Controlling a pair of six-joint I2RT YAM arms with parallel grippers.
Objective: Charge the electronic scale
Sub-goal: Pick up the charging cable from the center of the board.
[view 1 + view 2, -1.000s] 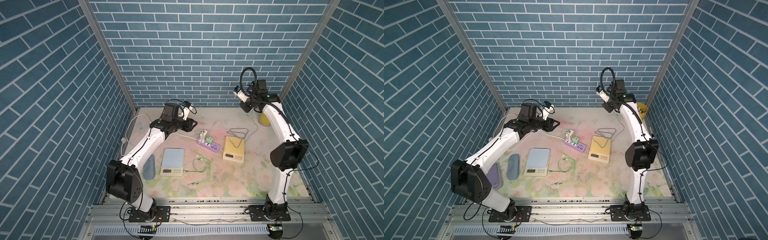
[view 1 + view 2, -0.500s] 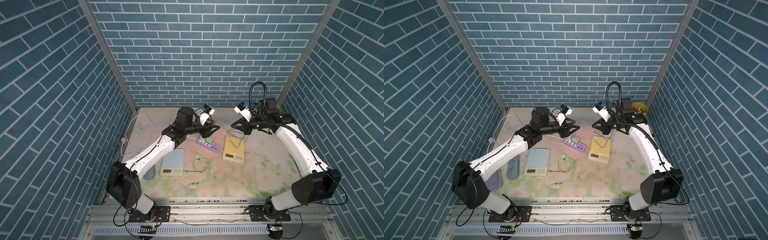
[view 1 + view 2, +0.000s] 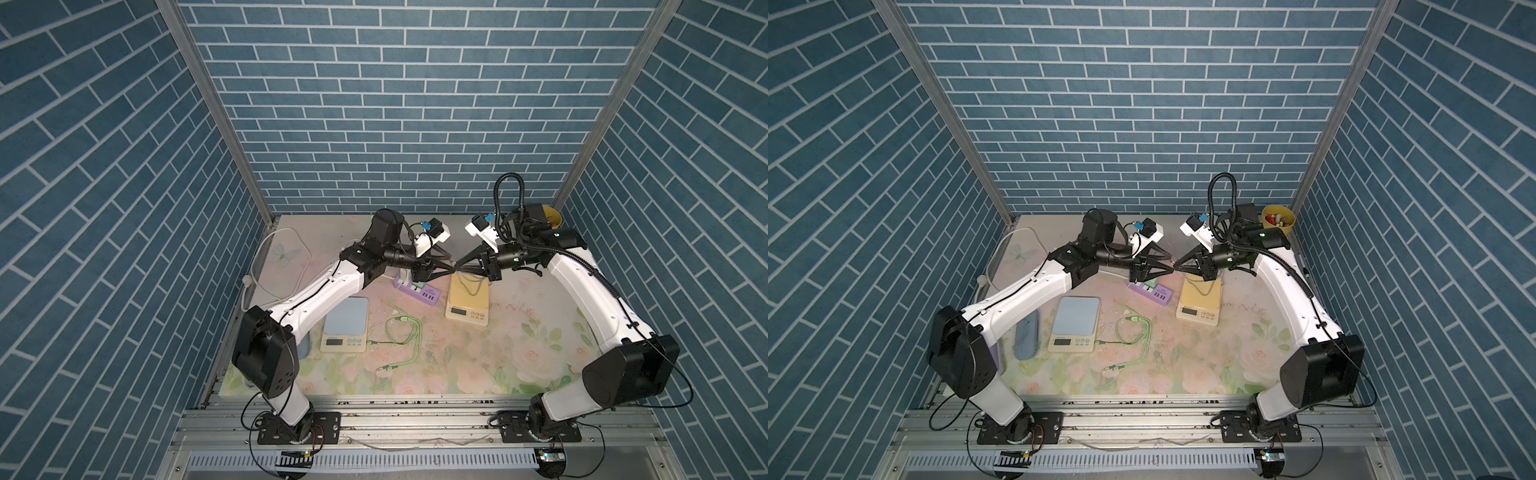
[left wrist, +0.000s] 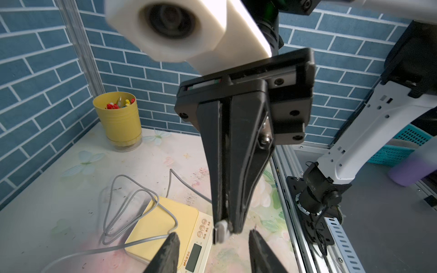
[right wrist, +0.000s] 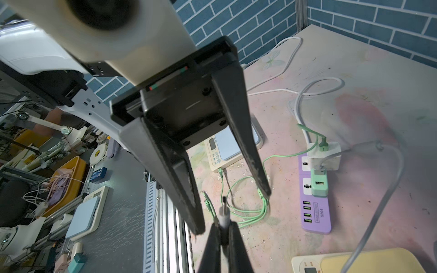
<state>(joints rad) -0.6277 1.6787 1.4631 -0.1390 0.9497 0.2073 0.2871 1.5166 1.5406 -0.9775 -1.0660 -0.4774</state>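
Both grippers meet tip to tip in the air over the gap between the purple power strip point(image 3: 419, 291) and the yellow scale point(image 3: 467, 299) point(image 3: 1200, 301). My right gripper point(image 3: 460, 272) point(image 5: 223, 228) is shut on the small plug point(image 5: 224, 212) point(image 4: 221, 230) of a grey cable point(image 4: 142, 196) whose loops lie on the yellow scale point(image 4: 160, 227). My left gripper point(image 3: 452, 270) point(image 4: 214, 237) is open, a finger on either side of that plug, apart from it. A blue-topped scale point(image 3: 345, 318) point(image 5: 229, 144) sits left of centre with a green cable point(image 3: 405, 332) plugged into its side.
A white adapter point(image 5: 325, 153) and a green charger point(image 5: 319, 185) sit in the power strip point(image 5: 315, 208). A yellow cup point(image 3: 1278, 220) point(image 4: 118, 118) stands in the back right corner. A blue-grey case point(image 3: 1025, 336) lies left of the blue scale. White cord loops at back left point(image 3: 286, 266).
Both arms have swung in from the back of the table to the centre. The right gripper has moved toward the front and a little up, and the two grippers' tips now meet.
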